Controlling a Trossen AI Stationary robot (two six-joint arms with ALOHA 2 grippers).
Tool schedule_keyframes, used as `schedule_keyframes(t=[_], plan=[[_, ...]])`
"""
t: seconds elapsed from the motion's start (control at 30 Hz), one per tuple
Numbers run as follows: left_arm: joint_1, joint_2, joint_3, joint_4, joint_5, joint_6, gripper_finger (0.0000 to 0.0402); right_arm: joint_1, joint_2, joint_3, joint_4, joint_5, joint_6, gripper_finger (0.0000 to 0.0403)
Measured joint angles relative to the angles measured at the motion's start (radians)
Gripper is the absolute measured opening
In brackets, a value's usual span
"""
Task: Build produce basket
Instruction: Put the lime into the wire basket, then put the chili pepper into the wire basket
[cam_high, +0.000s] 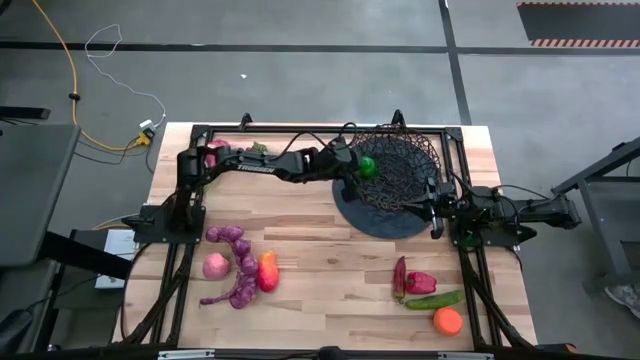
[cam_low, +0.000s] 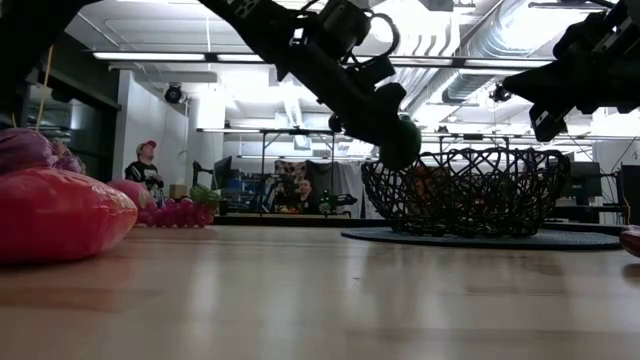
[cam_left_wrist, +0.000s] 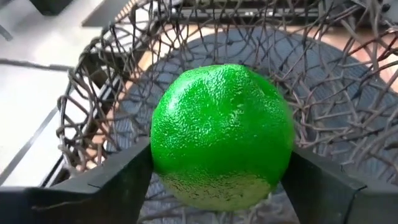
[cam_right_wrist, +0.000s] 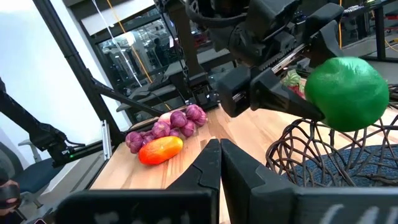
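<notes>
Left gripper (cam_high: 366, 168) is over the near-side rim of the basket (cam_high: 410, 215), a green lime-like fruit (cam_left_wrist: 222, 135) between its 2 fingers (cam_left_wrist: 118, 183). The fingers sit against the fruit's flanks; whether they grip or have just let go, I cannot tell.

Right gripper (cam_right_wrist: 219, 163) waits beside the basket on its far side from the left gripper, fingers pressed together, holding nothing.

Judged step: drop the fruit. Best done with the fruit fully inside the rim and low, so it settles instead of bouncing off the lattice.

Left wrist view alone shows bare mesh and the dark disc directly beneath the fruit. Right wrist view shows it from the side, above the rim. High view shows the remaining produce: purple grapes (cam_high: 240, 262), an orange piece (cam_high: 448, 320).
</notes>
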Motion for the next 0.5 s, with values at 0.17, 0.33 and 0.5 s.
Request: schedule_keyframes(t=[0.17, 0.33, 0.5], plan=[[0.006, -0.002, 0.068, -0.097, -0.010, 0.008, 0.0334, 0.000, 0.000, 0.000, 0.000, 0.000, 0.000, 0.0000], [0.017, -0.002, 0.148, -0.192, -0.016, 0.015, 0.0335, 0.000, 0.000, 0.000, 0.000, 0.000, 0.000, 0.0000], [0.037, -0.002, 0.238, -0.307, -0.018, 0.015, 0.0335, 0.000, 0.000, 0.000, 0.000, 0.000, 0.000, 0.0000]])
